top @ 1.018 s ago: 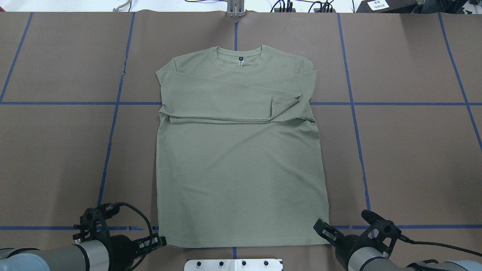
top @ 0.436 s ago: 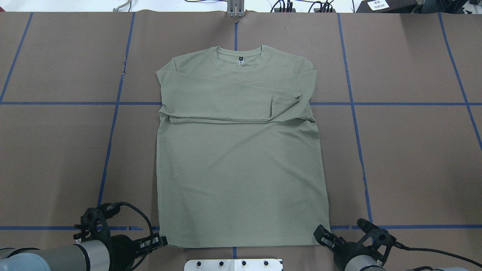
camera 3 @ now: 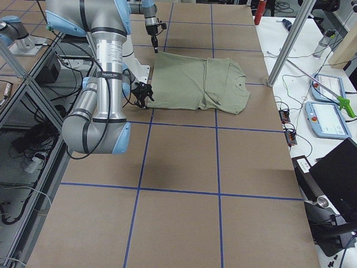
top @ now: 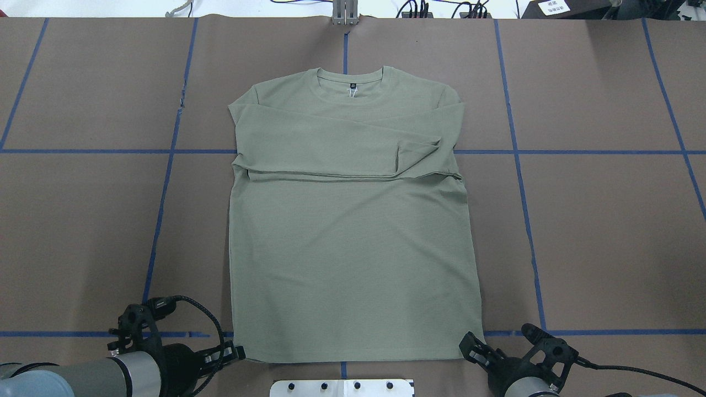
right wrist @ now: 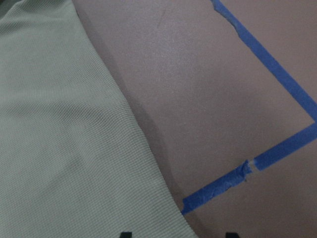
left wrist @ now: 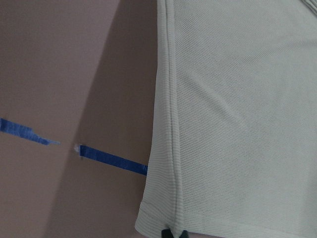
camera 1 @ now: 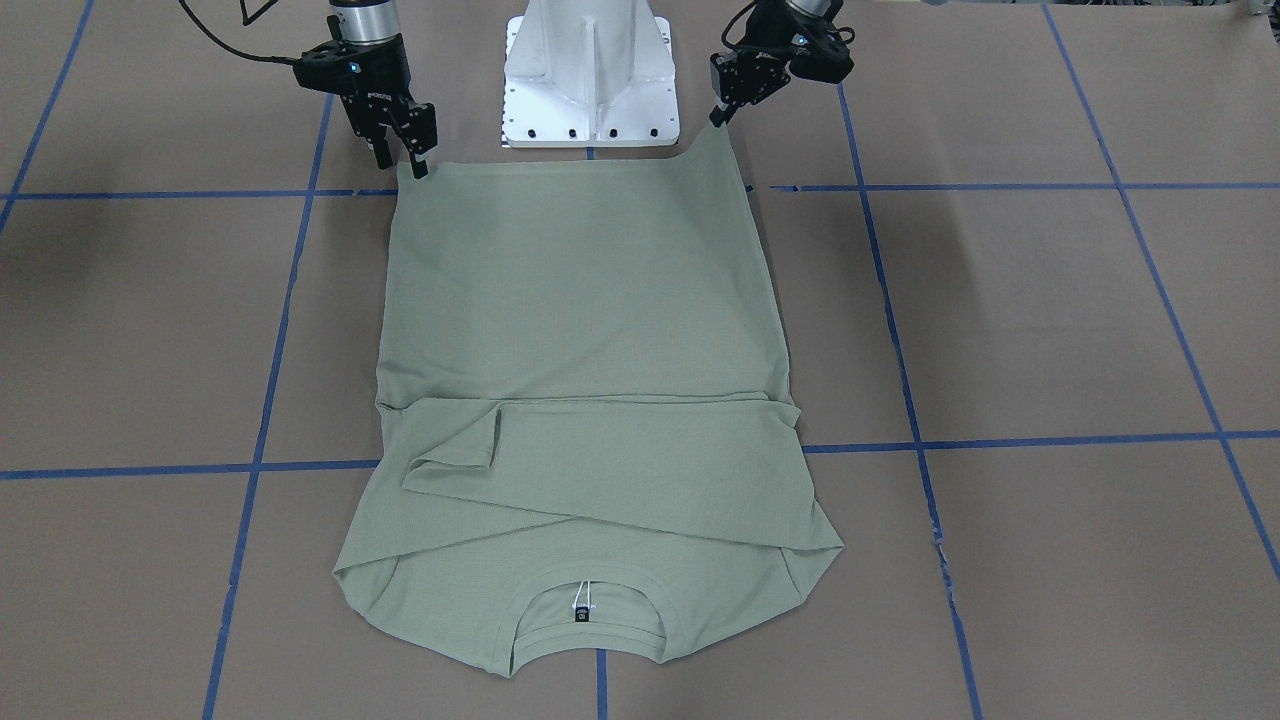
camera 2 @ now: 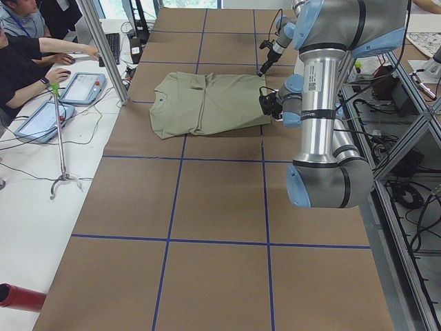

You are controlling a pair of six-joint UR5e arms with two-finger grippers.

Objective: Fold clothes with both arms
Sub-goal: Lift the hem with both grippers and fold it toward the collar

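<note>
Jaws: on our left arm (top: pixel 94 376) together, clamped on the shirt (top: pixel 353 259) at its near hem corner; on our right arm (top: pixel 532 386) apart, astride the other corner.
Shirt: flat on the desk (top: pixel 606 220) except for its held-up near left corner, long axis pointing away from both jaws, collar far.

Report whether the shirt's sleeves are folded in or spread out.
Folded in. Both sleeves lie across the chest of the shirt; neither sticks out sideways. The body below lies flat except for its near left corner, which is held up.

Bright, even overhead light lies flat on the counter (camera 1: pixel 1050 330), with soft, blurry shadows toward its robot-side edge. Both wrist views are dimmer and slightly grainy, with a broad shadow beside the shirt (left wrist: pixel 237 124) edge.
</note>
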